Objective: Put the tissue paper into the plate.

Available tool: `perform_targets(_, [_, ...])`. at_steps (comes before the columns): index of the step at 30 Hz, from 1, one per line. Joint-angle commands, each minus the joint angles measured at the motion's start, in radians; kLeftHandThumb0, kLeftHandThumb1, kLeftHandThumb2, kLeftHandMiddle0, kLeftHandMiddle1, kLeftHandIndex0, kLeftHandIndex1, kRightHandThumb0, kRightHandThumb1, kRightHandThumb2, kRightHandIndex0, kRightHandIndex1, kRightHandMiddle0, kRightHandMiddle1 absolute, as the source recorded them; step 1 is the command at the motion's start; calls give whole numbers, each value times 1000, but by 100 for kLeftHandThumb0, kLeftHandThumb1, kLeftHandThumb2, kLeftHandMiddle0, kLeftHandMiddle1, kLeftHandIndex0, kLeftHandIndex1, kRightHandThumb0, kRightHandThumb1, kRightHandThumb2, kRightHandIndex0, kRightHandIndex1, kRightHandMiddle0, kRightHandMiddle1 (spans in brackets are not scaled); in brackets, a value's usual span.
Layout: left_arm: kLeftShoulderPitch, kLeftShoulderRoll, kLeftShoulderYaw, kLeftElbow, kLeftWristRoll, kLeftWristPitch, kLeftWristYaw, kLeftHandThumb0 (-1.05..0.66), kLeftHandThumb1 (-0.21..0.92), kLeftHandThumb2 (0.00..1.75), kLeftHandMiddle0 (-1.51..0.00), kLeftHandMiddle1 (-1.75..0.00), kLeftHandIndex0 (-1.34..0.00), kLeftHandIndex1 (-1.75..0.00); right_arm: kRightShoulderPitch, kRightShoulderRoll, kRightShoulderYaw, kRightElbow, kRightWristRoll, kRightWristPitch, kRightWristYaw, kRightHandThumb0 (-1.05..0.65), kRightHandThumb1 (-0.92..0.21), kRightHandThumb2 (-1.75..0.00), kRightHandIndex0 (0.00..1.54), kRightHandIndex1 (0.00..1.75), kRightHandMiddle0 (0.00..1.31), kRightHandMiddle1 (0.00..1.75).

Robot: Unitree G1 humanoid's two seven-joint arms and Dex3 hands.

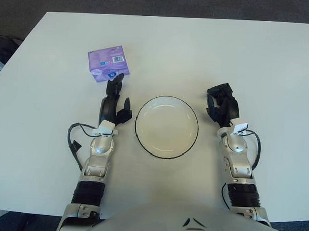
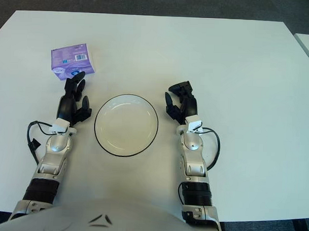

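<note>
Nearest the camera, at the bottom edge, sat the robot's grey torso (image 1: 140,224), w/ both forearms reaching fwd over a white table (image 1: 258,58). Dark floor showed beyond the table's far edge.

A round white plate (image 1: 167,126) w/ a thin dark rim lay at centre, btwn the two arms, nothing in it.

The left hand (image 1: 114,101) showed just left of the plate, black fingers stretched fwd and loosely spread, holding nothing. Its fingertips pointed at the tissue paper (image 1: 108,64), a small purple pack w/ a white barcode label, lying flat on the table toward the far left. The fingertips reached right up to the pack's near edge; whether they actually touched couldn't be told. The pack was well clear of the plate, up and to its left.

The right hand (image 2: 181,104) showed just right of the plate, level w/ its upper half, fingers half curled and relaxed, gripping nothing.

A black cable (image 1: 72,140) looped out beside the left wrist, and another ran by the right forearm (image 1: 238,164).
</note>
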Motion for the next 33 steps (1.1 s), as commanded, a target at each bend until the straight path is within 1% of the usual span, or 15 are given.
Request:
perform_targets(1, [41, -6, -5, 45, -2, 31, -7, -71, 92, 84, -33, -6, 0, -69, 45, -3, -12, 55, 6, 56, -1, -35, -92, -47, 41, 102, 23, 170])
perform_targets(17, [42, 13, -6, 34, -1, 26, -23, -72, 92, 84, -31, -5, 0, -67, 43, 0, -7, 58, -7, 58, -13, -35, -92, -46, 41, 101, 25, 168])
perform_targets(22, [56, 27, -8, -3, -4, 36, -45, -71, 92, 85, -30, -4, 0, -64, 43, -1, -7, 60, -4, 56, -10, -35, -92, -47, 41, 100, 24, 169])
perform_targets(27, [101, 48, -12, -104, -3, 65, -83, -68, 92, 85, -30, -4, 0, -62, 43, 0, -7, 63, -3, 56, -10, -35, -92, -47, 42, 100, 23, 170])
perform_targets(33, [106, 63, -13, -124, 18, 70, -91, -65, 92, 85, -31, -4, 0, -62, 42, 0, -6, 65, -5, 53, -13, -35, -92, -47, 41, 100, 23, 170])
